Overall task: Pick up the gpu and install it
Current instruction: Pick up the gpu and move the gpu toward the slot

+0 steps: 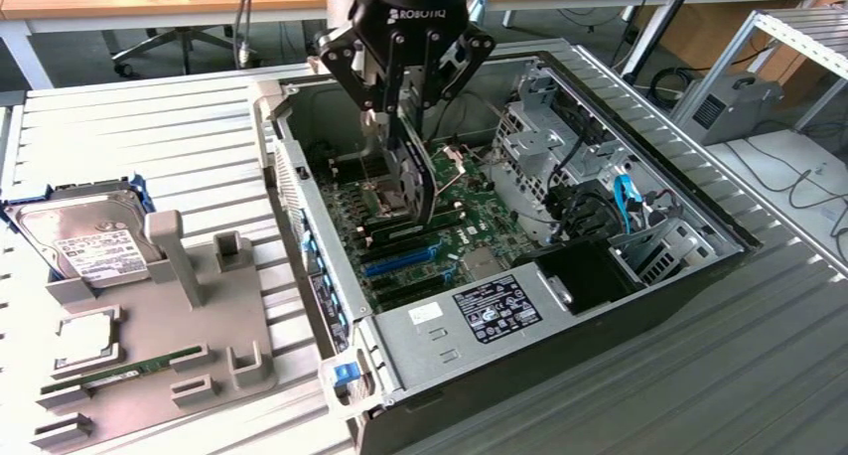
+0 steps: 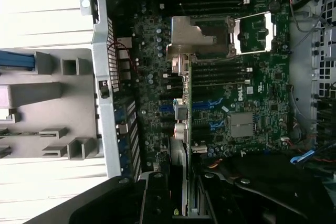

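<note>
The gpu [image 1: 419, 177] hangs edge-on inside the open computer case [image 1: 689, 276], a thin green card with a silver end bracket. My gripper [image 1: 411, 117] is shut on its upper edge, fingers on either side. The card's lower end is over the motherboard [image 1: 464, 202], beside the black memory slots and a little behind the blue expansion slots [image 1: 397, 261]. I cannot tell whether it touches the board. In the wrist view the gpu [image 2: 181, 119] runs as a narrow strip from my gripper [image 2: 184, 203] out across the blue slots [image 2: 212, 106] toward the processor socket [image 2: 252, 35].
A grey fixture plate [image 1: 199, 306] lies on the exterior view's left with a hard drive [image 1: 93, 246], a processor chip [image 1: 86, 336] and a memory stick [image 1: 133, 366]. Inside the case are the drive cage [image 1: 543, 147], a blue cable [image 1: 623, 197] and the labelled power supply [image 1: 491, 306].
</note>
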Controlling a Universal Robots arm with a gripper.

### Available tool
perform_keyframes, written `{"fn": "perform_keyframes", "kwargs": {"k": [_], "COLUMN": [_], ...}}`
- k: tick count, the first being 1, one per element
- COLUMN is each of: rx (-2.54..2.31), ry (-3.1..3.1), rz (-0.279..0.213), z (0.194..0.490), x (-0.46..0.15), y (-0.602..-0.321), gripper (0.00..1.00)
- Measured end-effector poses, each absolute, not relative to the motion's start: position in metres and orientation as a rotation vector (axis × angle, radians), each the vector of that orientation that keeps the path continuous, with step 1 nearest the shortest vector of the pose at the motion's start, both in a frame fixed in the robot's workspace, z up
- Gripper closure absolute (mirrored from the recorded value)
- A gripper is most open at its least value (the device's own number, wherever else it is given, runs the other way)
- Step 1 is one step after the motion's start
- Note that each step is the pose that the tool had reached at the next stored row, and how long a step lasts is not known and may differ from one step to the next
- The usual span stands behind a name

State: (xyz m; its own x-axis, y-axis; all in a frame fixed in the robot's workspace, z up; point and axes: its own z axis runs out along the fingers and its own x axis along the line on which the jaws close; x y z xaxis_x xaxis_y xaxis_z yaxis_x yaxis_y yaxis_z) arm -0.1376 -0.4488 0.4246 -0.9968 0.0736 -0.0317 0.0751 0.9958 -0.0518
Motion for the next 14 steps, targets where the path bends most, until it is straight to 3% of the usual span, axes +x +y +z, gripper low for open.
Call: {"fn": "perform_keyframes", "kwargs": {"k": [14], "rx": [0.115], "ry": [3.108], "rz": [-0.098], "z": [0.4204], "x": [-0.1286], "y": [-0.4488], "gripper": [0.74]}}
